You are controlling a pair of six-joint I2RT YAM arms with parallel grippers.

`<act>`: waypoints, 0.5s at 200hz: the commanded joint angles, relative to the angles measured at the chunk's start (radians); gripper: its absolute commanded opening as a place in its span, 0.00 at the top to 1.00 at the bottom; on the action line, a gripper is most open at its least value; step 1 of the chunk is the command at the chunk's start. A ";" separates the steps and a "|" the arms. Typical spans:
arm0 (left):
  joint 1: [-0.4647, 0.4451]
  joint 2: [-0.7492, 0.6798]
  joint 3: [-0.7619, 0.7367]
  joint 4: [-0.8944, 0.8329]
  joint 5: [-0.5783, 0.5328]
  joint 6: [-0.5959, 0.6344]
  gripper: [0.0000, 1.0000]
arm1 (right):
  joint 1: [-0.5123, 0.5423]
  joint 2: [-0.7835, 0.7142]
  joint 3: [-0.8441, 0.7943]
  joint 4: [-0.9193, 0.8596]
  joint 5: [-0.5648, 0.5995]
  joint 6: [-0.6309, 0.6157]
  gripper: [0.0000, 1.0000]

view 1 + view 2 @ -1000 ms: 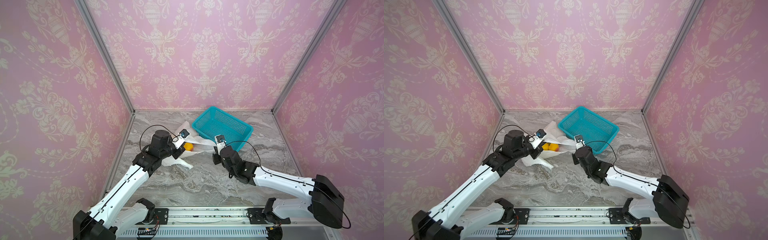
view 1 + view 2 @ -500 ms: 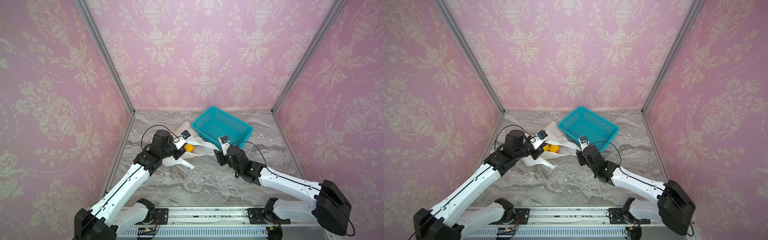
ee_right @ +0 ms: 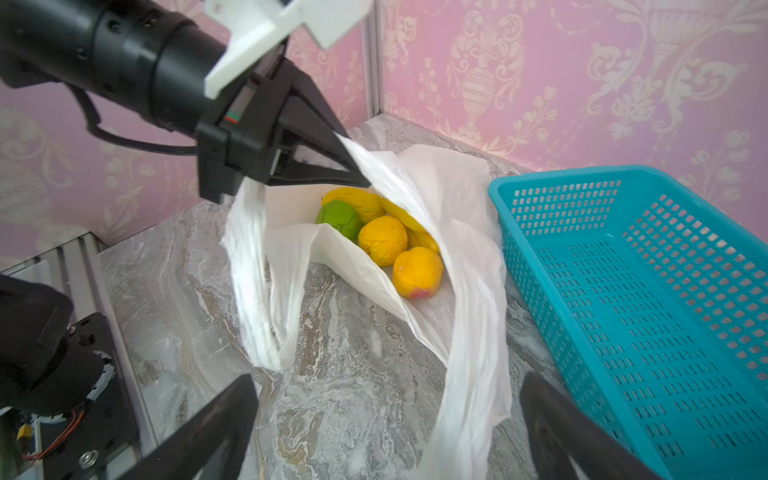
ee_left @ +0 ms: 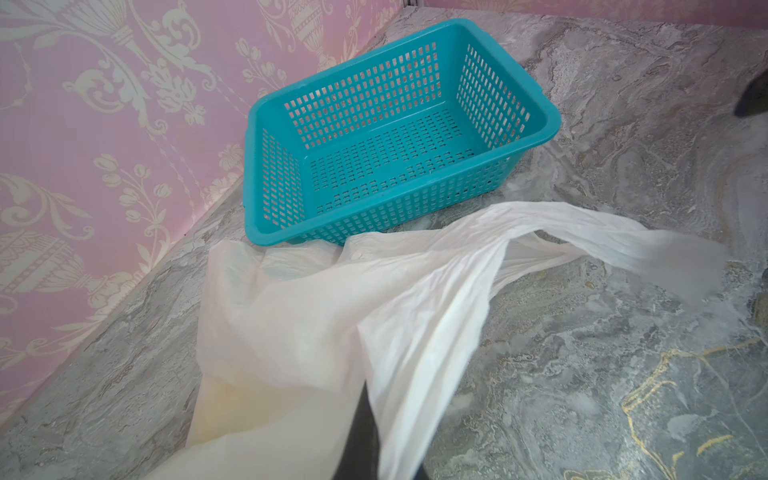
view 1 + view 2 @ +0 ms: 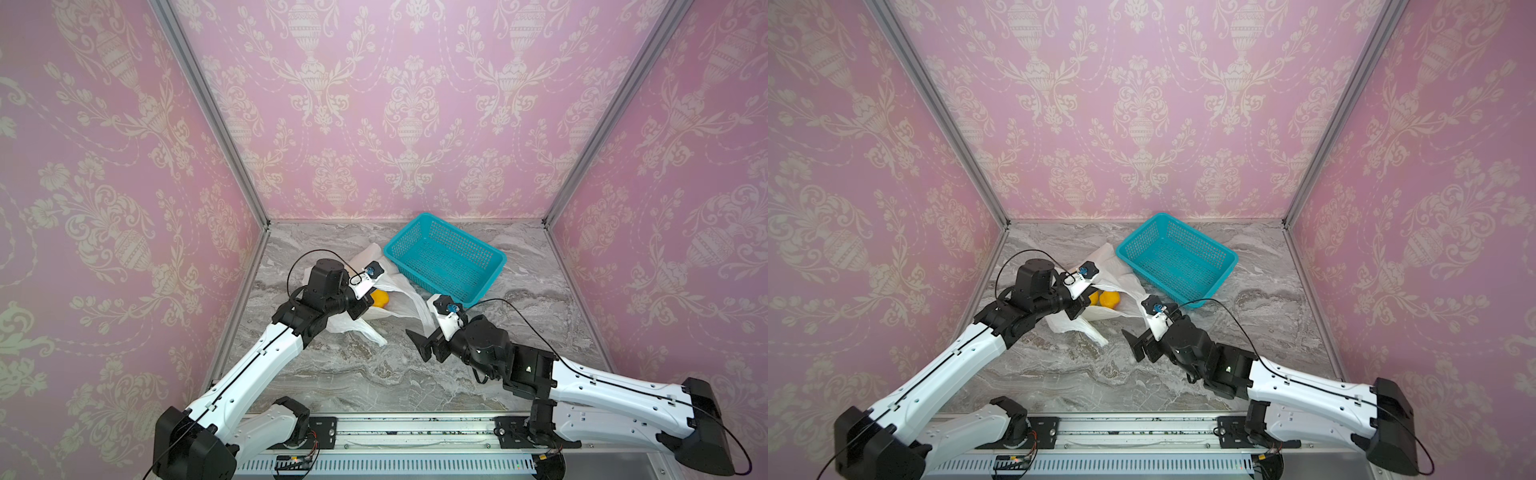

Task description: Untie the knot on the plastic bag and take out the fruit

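Two robot arms work over a marble tabletop (image 5: 353, 374). The left arm reaches in from the left with its wrist raised. The left gripper (image 3: 355, 176) has its fingers pinched together on the upper edge of the plastic bag (image 3: 457, 199), holding that edge lifted. The right arm stretches low from the right. The right gripper (image 5: 417, 345) points at the bag with its fingers spread wide and grips nothing. One bag handle trails down between them in the right wrist view, and contact cannot be told.

The single bag lies just beside one teal basket (image 4: 395, 208), mouth gaping, with its two loop handles apart. Inside sits the fruit (image 3: 382, 239): one green piece, two round yellow-orange pieces, and long yellow pieces partly hidden behind, their count unclear.
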 commanded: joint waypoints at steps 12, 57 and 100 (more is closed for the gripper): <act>0.009 -0.001 0.011 -0.009 0.018 -0.019 1.00 | 0.056 0.138 0.078 0.084 0.014 -0.017 0.00; 0.009 -0.005 0.011 -0.006 0.021 -0.020 1.00 | 0.057 0.406 0.210 0.098 0.013 0.012 0.00; 0.009 -0.007 0.012 -0.007 0.018 -0.022 1.00 | 0.057 0.531 0.279 0.125 -0.074 0.015 0.37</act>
